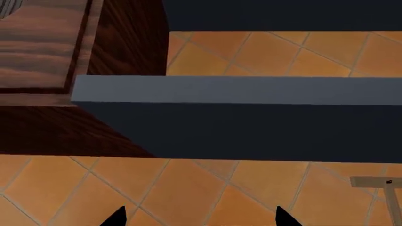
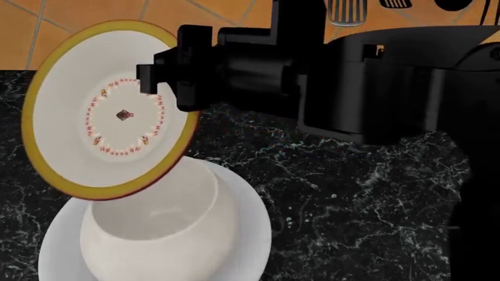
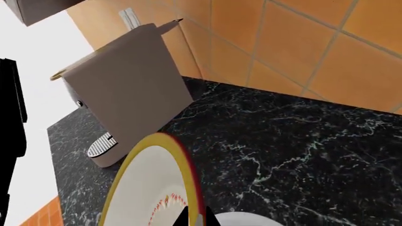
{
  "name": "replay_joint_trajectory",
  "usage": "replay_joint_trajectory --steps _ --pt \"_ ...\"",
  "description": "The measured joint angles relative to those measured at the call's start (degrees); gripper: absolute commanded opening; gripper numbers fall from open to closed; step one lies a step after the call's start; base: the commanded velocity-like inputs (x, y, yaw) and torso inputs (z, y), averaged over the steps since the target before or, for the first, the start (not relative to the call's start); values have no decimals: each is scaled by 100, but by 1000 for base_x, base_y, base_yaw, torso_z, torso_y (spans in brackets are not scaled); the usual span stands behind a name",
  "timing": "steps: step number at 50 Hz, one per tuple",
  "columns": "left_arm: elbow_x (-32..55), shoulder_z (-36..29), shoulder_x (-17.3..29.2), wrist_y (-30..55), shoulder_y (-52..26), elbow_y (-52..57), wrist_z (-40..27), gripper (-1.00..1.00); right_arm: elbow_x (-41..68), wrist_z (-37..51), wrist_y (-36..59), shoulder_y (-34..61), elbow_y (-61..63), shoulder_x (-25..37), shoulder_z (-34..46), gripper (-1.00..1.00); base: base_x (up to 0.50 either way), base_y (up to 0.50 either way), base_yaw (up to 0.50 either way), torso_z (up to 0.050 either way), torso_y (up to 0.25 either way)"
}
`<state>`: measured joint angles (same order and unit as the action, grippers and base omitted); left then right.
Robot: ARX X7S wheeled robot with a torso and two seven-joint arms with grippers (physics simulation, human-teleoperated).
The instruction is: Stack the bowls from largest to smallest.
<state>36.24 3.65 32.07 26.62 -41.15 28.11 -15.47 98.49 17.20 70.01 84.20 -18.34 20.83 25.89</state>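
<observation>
In the head view the small bowl [image 2: 78, 117], white with a yellow rim and a red-dotted ring, hangs tilted steeply with its inside facing the camera. My right gripper [image 2: 150, 79] is shut on its rim. The right wrist view shows that rim pinched between the gripper's [image 3: 197, 219] dark tips, on the bowl [image 3: 144, 188]. Just under it the deep cream-white bowl [image 2: 156, 234] sits inside the wide shallow white bowl [image 2: 252, 234]. My left gripper [image 1: 201, 219] is open and holds nothing, away from the bowls.
The bowls rest on a black marble counter [image 2: 352, 199] backed by an orange tiled wall [image 3: 301, 42]. A grey box-shaped machine [image 3: 125, 89] stands at the counter's far end. The left wrist faces orange wall tiles [image 1: 188, 188], a dark slab [image 1: 251, 117] and wooden furniture [image 1: 44, 47].
</observation>
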Motion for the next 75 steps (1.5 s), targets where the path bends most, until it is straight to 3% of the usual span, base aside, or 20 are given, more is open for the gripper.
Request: replay_joint_trajectory --steps 75 --pt "24 132 50 -198 257 -62 -11 100 -394 -244 -538 -965 28 141 284 -100 0 0 0 0 0"
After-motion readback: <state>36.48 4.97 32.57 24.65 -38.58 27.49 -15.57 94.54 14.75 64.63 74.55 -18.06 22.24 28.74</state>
